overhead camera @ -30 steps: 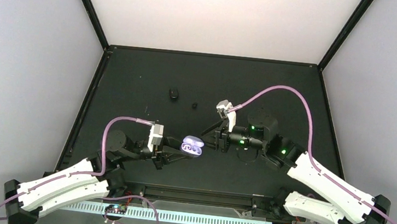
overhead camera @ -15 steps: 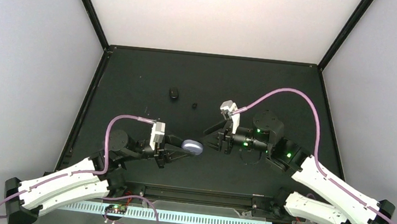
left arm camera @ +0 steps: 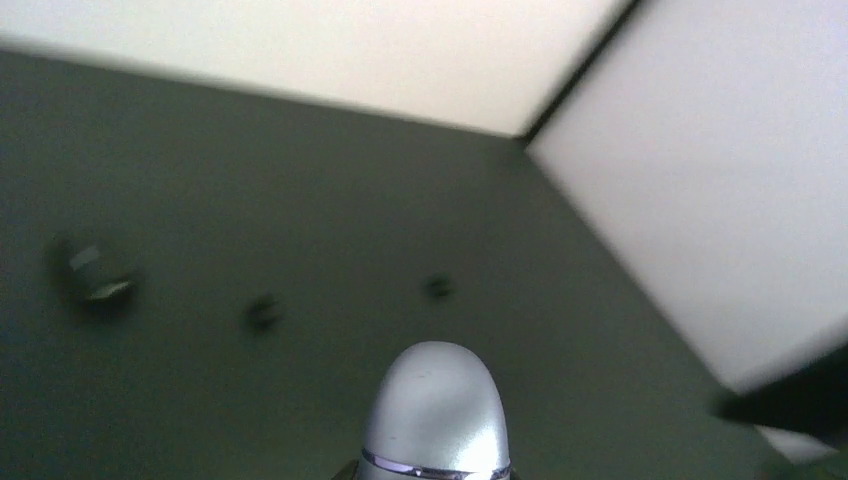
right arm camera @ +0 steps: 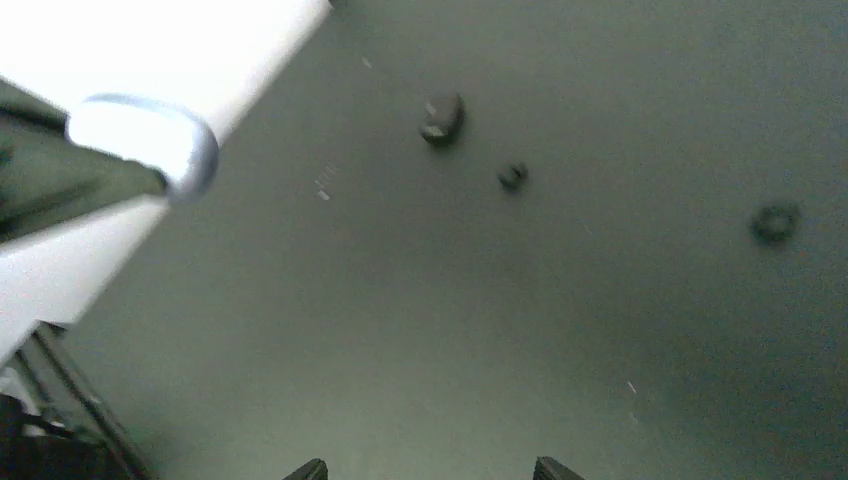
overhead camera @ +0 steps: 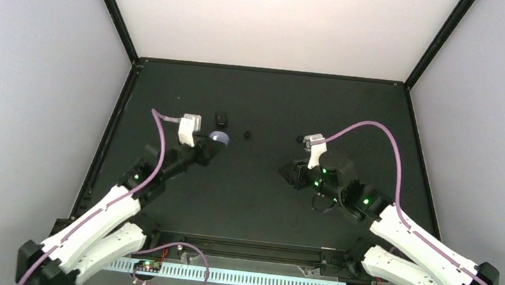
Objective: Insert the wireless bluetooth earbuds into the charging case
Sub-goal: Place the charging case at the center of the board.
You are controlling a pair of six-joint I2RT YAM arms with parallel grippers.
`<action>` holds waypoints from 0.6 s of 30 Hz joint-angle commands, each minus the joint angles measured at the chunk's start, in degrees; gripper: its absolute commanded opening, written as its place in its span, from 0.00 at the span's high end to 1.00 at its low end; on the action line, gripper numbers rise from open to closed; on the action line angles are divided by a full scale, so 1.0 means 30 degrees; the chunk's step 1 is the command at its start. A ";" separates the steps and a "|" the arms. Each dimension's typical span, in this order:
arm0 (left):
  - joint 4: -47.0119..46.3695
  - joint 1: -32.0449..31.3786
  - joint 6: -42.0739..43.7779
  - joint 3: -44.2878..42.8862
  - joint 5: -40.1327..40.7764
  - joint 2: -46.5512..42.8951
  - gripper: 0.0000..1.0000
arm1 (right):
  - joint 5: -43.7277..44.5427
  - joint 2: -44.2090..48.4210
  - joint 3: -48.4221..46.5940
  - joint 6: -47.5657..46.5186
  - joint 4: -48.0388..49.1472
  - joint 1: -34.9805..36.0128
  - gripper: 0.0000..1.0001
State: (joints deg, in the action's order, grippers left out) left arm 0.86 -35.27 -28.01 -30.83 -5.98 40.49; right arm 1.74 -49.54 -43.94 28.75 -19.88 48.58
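Bench point(overhead camera: 258, 199): dark mat. Left hand point(overhead camera: 209, 144) clamps the closed charging case point(left arm camera: 435, 410), out toward far left. Right hand point(right arm camera: 432, 470) wide, empty. Dark lump point(overhead camera: 221, 118) just behind the case. Black earbud point(overhead camera: 247, 135) loose between the hands.

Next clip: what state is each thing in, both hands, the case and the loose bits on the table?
left hand: shut on the charging case
charging case: lid closed
right hand: open, empty
larger black piece: loose on the table, outside the case
smaller black earbud: loose on the table, outside the case
third dark piece: loose on the table, too blurred to name
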 commanded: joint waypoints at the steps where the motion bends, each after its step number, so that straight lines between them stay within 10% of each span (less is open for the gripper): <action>1: 0.2877 0.5073 -0.2722 -0.0010 -0.2926 0.3220 0.99 | 0.1698 0.0475 0.1572 0.0996 -0.0396 -0.0318 0.47; 15: 0.2699 1.0330 -0.1916 -0.2312 -0.3234 1.4781 0.98 | 0.2032 0.1365 0.1883 0.0516 -0.1134 -0.0376 0.44; 18: 0.2765 1.0364 -0.2047 -0.2929 -0.3201 1.5986 0.84 | 0.2137 0.1365 0.1568 0.0257 -0.1329 -0.0376 0.43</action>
State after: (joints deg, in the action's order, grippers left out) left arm 8.27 -4.49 -33.93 -37.23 -15.03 84.07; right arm 6.20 -45.80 -37.28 30.92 -22.94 47.75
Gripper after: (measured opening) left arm 0.252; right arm 0.565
